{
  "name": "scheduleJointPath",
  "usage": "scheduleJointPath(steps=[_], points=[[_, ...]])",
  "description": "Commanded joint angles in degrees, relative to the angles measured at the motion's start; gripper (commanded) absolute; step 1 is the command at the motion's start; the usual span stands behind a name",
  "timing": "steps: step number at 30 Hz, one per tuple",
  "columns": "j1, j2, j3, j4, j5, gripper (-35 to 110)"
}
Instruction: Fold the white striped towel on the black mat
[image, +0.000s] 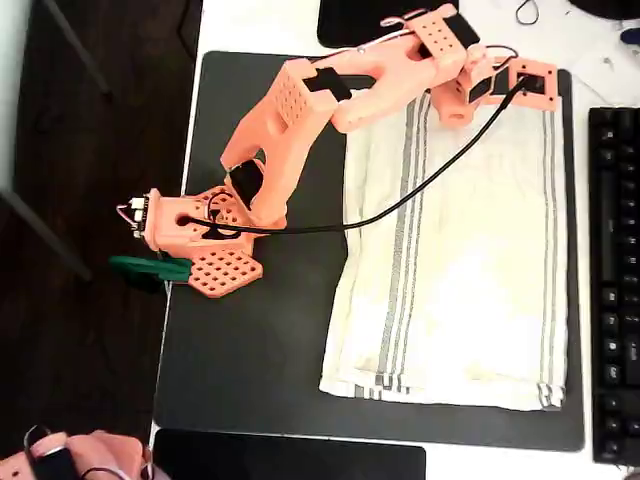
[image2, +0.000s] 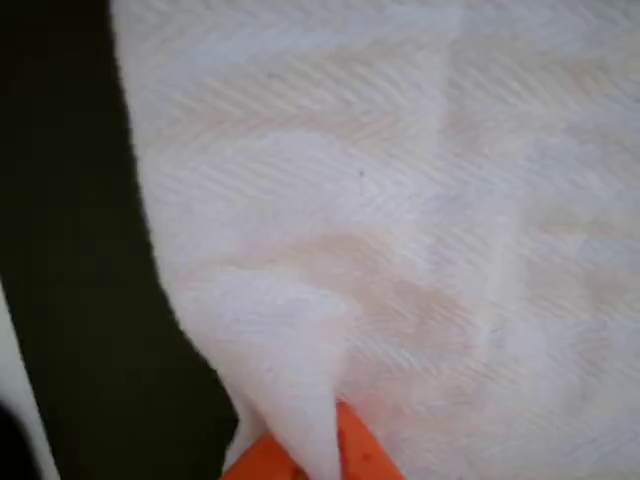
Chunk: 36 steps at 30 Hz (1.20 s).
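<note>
The white striped towel (image: 470, 270) lies spread on the right half of the black mat (image: 250, 330), with grey stripe bands running down its left and right sides. My orange arm reaches across to the towel's far right corner, where my gripper (image: 535, 92) sits over the top edge. In the wrist view a pinched ridge of the towel (image2: 400, 200) rises up over an orange finger (image2: 355, 450), so the gripper (image2: 320, 455) is shut on the cloth. The mat (image2: 70, 300) shows dark on the left of that view.
A black keyboard (image: 615, 280) lies along the right edge of the mat. Glossy black slabs sit at the top (image: 360, 20) and the bottom (image: 290, 460). The arm's base (image: 200, 235) and a green clamp (image: 150, 268) stand at the mat's left edge. A black cable (image: 400, 200) crosses the towel.
</note>
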Motion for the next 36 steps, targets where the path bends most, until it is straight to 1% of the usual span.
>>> scheduleJointPath(steps=[1, 10, 14, 19, 24, 33, 36], points=[[1.4, 3.6, 0.8, 1.7, 0.4, 0], [1.6, 17.0, 0.8, 12.0, -0.5, 0], [5.0, 22.9, 3.0, 15.7, -2.0, 0], [11.7, 30.1, 5.4, 21.4, -4.1, 0], [19.4, 35.2, 5.2, 25.7, -10.1, 0], [35.2, 37.4, 1.5, 30.2, -22.1, 0], [40.8, 36.3, 1.6, 28.7, -26.6, 0]])
